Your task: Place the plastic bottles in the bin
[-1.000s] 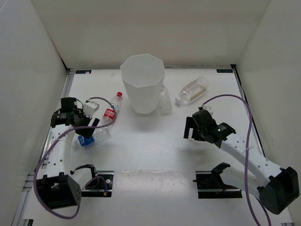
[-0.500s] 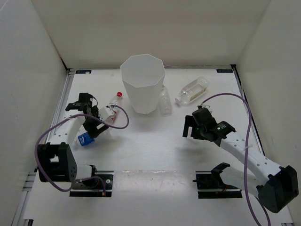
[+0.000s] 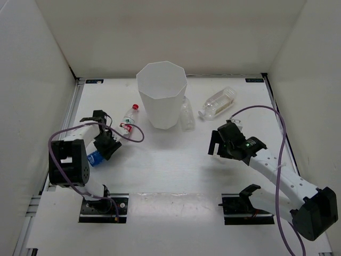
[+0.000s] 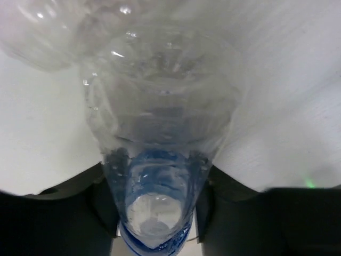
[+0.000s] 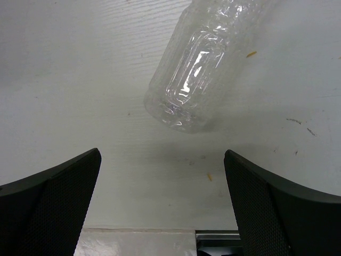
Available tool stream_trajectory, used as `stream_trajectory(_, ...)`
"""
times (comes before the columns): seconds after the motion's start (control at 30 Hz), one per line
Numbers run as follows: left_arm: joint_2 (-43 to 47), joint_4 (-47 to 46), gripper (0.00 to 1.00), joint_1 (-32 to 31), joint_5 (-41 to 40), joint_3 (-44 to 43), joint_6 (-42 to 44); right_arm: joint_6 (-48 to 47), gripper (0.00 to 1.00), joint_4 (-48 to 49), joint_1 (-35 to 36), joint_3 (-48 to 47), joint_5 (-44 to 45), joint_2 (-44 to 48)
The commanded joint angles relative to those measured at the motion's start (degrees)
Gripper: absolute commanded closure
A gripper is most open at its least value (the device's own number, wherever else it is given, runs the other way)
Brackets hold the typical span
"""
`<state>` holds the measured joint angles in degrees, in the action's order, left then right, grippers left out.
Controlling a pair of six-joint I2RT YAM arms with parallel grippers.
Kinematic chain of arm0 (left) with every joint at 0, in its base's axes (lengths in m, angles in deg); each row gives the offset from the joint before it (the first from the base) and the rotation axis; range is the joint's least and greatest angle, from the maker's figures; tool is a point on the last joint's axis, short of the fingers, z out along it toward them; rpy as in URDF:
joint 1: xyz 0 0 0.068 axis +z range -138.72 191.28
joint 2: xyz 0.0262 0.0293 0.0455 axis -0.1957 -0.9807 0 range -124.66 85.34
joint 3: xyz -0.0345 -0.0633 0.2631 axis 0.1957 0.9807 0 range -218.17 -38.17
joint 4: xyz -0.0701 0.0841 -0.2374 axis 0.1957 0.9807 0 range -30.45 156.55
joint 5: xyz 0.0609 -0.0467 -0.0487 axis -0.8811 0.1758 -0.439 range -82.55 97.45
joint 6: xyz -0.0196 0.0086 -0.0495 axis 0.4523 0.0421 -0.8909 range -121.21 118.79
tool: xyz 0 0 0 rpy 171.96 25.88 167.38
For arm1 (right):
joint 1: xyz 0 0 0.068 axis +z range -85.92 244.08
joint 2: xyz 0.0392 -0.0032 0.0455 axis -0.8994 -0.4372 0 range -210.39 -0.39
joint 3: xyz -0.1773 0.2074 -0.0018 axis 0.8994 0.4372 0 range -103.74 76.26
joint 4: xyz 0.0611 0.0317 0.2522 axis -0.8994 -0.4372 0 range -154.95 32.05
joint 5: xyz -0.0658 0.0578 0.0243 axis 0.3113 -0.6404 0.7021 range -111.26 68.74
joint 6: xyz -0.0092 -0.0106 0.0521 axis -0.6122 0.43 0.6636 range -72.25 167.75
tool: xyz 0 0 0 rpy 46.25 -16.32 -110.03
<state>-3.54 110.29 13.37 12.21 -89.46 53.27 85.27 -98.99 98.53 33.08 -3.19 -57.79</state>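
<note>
The tall white bin (image 3: 161, 95) stands at the back middle. My left gripper (image 3: 106, 144) (image 4: 154, 184) is shut on the blue-labelled bottle (image 3: 96, 158) (image 4: 160, 106), which lies on the table at the left and fills the left wrist view. Just beyond it lies the red-labelled bottle (image 3: 128, 118). One plain clear bottle (image 3: 186, 114) rests against the bin's right side, and the larger white-capped bottle (image 3: 218, 102) lies farther right. My right gripper (image 3: 217, 140) (image 5: 161, 160) is open and holds nothing; a clear bottle (image 5: 197, 80) lies a short way ahead of its fingers.
White walls close in the table on the left, back and right. Purple cables loop from both arms across the table. Two black mounts (image 3: 101, 205) (image 3: 242, 205) sit at the near edge.
My left gripper came down around the blue-labelled bottle and closed on it. The right arm has stayed put.
</note>
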Motion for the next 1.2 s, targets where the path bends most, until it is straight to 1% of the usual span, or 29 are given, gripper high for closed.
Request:
stream_trajectory(0.0,0.73,-1.27,0.53,1.69,2.80,-3.73,-4.64,-0.60,0.00,-1.24,-0.27,-3.40,1.45,-1.12)
stream_trajectory(0.03,0.73,0.22,0.56,2.21,4.02,-4.43,-4.64,-0.60,0.00,-1.85,-0.27,-3.40,1.45,-1.13)
stream_trajectory(0.1,0.73,1.55,0.61,2.22,4.04,-4.44,-4.64,0.01,0.00,-1.85,-0.27,-4.02,3.11,-1.74)
stream_trajectory(0.13,0.73,1.55,0.78,2.22,4.04,-3.74,-5.51,0.53,0.00,-1.85,-0.79,-4.02,3.12,-1.74)
stream_trajectory(0.17,0.73,2.08,0.85,2.22,4.04,-3.73,-6.92,0.54,0.00,-1.85,-0.80,-4.02,3.12,-1.74)
stream_trajectory(0.2,0.20,2.08,0.90,2.22,4.04,-3.73,-7.71,0.54,0.00,-1.85,-0.80,-4.02,3.12,-2.35)
stream_trajectory(0.33,1.51,4.89,0.90,3.80,4.65,-7.68,-11.58,0.54,0.00,-1.85,-0.80,-4.55,3.12,-2.97)
stream_trajectory(0.37,2.04,5.59,0.90,4.32,6.22,-8.91,-12.20,0.02,0.00,-1.85,-0.80,-4.55,3.12,-2.97)
stream_trajectory(0.4,2.05,7.25,0.90,5.81,6.84,-11.79,-12.73,0.01,0.00,-1.85,-0.80,-4.55,3.12,-2.97)
stream_trajectory(0.47,3.45,9.02,0.90,7.31,8.16,-15.14,-13.26,0.01,0.00,-1.85,-0.80,-4.55,3.12,-2.97)
stream_trajectory(0.53,3.45,11.03,0.90,8.37,8.17,-20.59,-13.26,0.01,0.00,-1.85,-0.80,-3.94,3.12,-2.97)
stream_trajectory(0.6,3.45,11.83,0.90,8.37,8.17,-24.89,-14.57,0.53,0.00,-1.24,-0.80,-3.41,3.12,-2.97)
stream_trajectory(0.63,3.45,11.84,0.90,8.37,8.86,-29.79,-15.19,0.54,0.00,-1.24,-0.80,-3.40,3.12,-2.97)
stream_trajectory(0.67,2.93,11.84,0.90,8.37,9.39,-32.36,-16.06,0.54,0.00,-0.63,-0.80,-3.40,3.12,-2.97)
stream_trajectory(0.7,2.14,9.23,0.90,7.68,9.92,-35.08,-17.46,0.54,0.00,-0.62,-0.80,-2.88,2.59,-2.97)
stream_trajectory(0.73,1.61,7.72,0.90,6.89,9.92,-40.50,-20.35,1.06,0.00,-0.62,-0.80,-2.88,2.59,-2.97)
stream_trajectory(0.77,0.04,5.97,0.90,6.36,9.92,-43.26,-22.12,1.07,0.00,-0.62,-0.80,-2.88,2.59,-2.97)
stream_trajectory(0.8,-0.85,1.95,0.90,5.74,9.92,-46.07,-24.05,1.59,0.00,-0.62,-0.80,-2.88,2.59,-2.97)
stream_trajectory(0.83,-1.81,0.08,0.90,4.34,9.92,-52.10,-28.16,1.59,0.00,-0.62,-0.80,-2.88,2.59,-2.45)
stream_trajectory(0.9,-5.50,-3.26,0.90,2.93,9.92,-58.89,-32.75,1.59,0.00,-0.62,-0.80,-2.35,1.97,-2.45)
stream_trajectory(0.93,-7.08,-5.02,0.90,1.36,9.92,-62.76,-36.77,2.12,0.00,-0.62,-0.80,-2.35,1.97,-1.75)
stream_trajectory(0.97,-10.23,-5.56,0.90,0.56,10.79,-70.97,-38.55,2.12,0.00,-0.62,-0.80,-2.35,1.97,-1.13)
stream_trajectory(1.03,-12.88,-7.05,0.90,-1.37,11.33,-78.32,-41.81,3.35,0.00,-0.62,-0.80,-1.73,1.97,-0.43)
stream_trajectory(1.07,-13.77,-9.76,0.90,-3.56,11.33,-83.57,-44.35,3.35,0.00,-0.62,-0.80,-1.04,1.97,0.36)
stream_trajectory(1.1,-14.56,-11.61,0.90,-4.89,11.33,-85.36,-45.41,3.87,0.00,-0.62,-0.80,-1.03,1.97,0.37)
stream_trajectory(1.13,-15.35,-13.63,0.90,-6.20,8.20,-86.60,-46.47,4.40,0.00,-0.62,-0.27,-0.42,1.97,1.06)
stream_trajectory(1.17,-15.36,-15.74,0.90,-9.00,6.69,-88.09,-48.13,4.41,0.00,-0.62,-0.27,-0.42,1.97,1.59)
